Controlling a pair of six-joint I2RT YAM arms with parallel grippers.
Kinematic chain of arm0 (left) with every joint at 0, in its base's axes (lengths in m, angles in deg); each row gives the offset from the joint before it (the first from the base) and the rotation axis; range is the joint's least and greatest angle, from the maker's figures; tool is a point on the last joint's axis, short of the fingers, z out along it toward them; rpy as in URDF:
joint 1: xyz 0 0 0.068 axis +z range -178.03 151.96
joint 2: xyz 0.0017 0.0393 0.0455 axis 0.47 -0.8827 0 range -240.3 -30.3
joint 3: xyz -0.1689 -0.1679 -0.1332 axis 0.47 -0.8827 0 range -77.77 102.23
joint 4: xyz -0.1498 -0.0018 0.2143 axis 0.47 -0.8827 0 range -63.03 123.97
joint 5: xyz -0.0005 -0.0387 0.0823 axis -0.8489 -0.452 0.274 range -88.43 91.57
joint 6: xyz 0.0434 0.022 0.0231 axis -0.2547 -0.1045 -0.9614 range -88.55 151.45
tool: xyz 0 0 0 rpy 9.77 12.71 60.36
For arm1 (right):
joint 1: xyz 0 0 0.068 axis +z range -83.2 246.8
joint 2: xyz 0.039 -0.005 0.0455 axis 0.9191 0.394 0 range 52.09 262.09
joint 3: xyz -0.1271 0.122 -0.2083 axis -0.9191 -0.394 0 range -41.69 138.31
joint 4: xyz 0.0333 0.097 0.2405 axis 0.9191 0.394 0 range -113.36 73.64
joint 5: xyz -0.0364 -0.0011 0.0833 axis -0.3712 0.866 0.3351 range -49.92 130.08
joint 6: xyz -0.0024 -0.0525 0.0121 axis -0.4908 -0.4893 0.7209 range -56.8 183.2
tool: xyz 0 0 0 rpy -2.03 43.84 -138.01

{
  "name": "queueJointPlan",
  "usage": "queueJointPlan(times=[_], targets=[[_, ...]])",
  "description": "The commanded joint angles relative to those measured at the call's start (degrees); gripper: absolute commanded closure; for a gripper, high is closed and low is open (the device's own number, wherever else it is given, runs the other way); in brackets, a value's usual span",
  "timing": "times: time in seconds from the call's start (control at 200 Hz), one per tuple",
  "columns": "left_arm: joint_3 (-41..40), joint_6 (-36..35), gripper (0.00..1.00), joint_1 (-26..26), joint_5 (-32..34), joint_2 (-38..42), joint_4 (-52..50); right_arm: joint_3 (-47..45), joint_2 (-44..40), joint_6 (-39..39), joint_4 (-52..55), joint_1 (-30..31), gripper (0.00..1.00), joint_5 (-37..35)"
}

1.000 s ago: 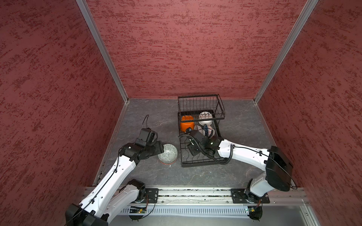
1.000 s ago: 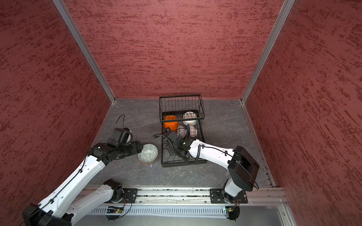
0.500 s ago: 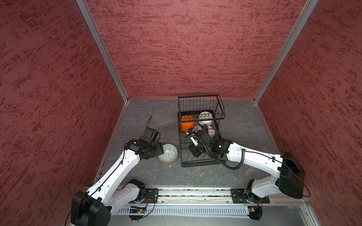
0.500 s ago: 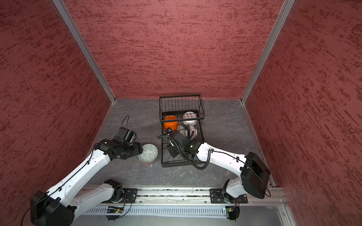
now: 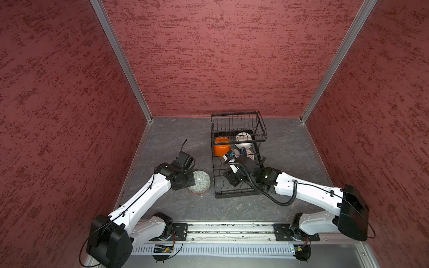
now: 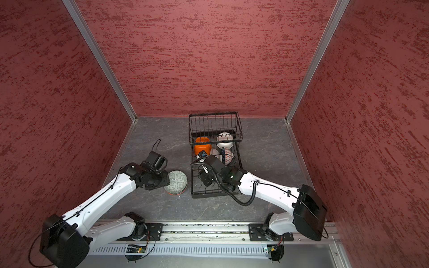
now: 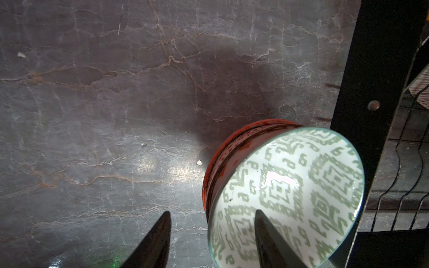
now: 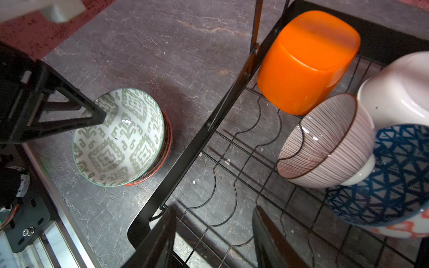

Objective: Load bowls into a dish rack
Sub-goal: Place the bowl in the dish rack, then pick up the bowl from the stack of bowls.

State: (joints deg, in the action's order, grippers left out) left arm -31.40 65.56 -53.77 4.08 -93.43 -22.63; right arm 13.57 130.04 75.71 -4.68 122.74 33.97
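Observation:
Beside the black wire dish rack [image 5: 236,197] [image 8: 209,116], a green-patterned bowl [image 5: 200,184] [image 7: 290,197] [image 8: 118,137] is nested in a red-rimmed bowl [image 7: 218,150]. My left gripper [image 7: 211,212] [image 5: 193,179] is open astride its near rim, with one finger [image 8: 92,113] inside and one outside. The right gripper [image 8: 213,208] [image 5: 228,183] hangs open over the rack's bare near slots and holds nothing. At the rack's far end lean an orange bowl [image 5: 221,146] [image 8: 306,62], a white bowl [image 5: 243,139] [image 8: 399,92], a striped bowl [image 8: 325,143] and a blue-patterned bowl [image 8: 394,174].
The rack's raised basket [image 5: 238,126] stands over its far end, above the orange and white bowls. Red walls [image 5: 69,104] enclose the grey stone floor [image 5: 167,139] on three sides. A metal rail [image 5: 232,229] with both arm bases runs along the near edge.
My left jaws have narrowed around the green bowl's rim. The right arm's elbow has swung out to the right, while its gripper stayed over the rack's near end.

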Motion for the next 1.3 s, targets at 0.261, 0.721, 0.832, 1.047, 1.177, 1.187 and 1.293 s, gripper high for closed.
queueJointPlan(times=[0.261, 0.721, 0.832, 1.047, 1.177, 1.187, 1.293], targets=[[1.58, 0.66, 0.52, -1.60, 2.44, -2.75, -0.05, -1.74, -1.69, 1.24, -2.94, 0.29, 0.46, -1.49], [3.64, 0.43, 0.74, -3.27, 5.21, -6.03, -0.47, -1.72, -0.13, 1.18, -3.30, 0.28, 0.46, -1.49], [3.79, 0.31, 0.77, -3.61, 5.22, -6.04, -0.11, -1.81, 0.05, 1.11, -3.27, 0.29, 0.46, -1.46], [3.47, 0.08, 0.83, -4.20, 5.22, -5.86, 0.52, -1.92, 0.01, 1.20, -3.55, 0.30, 0.46, -1.46], [3.12, -0.36, 0.86, -4.94, 5.66, -5.69, 0.96, -2.06, 0.12, 1.29, -3.56, 0.30, 0.46, -1.45], [3.12, -0.49, 0.86, -5.00, 5.73, -5.64, 0.96, -2.08, 0.12, 1.33, -3.56, 0.31, 0.46, -1.47], [3.11, -0.84, 0.89, -5.31, 6.19, -5.44, 0.97, -2.12, 0.28, 1.48, -3.56, 0.30, 0.46, -1.47]])
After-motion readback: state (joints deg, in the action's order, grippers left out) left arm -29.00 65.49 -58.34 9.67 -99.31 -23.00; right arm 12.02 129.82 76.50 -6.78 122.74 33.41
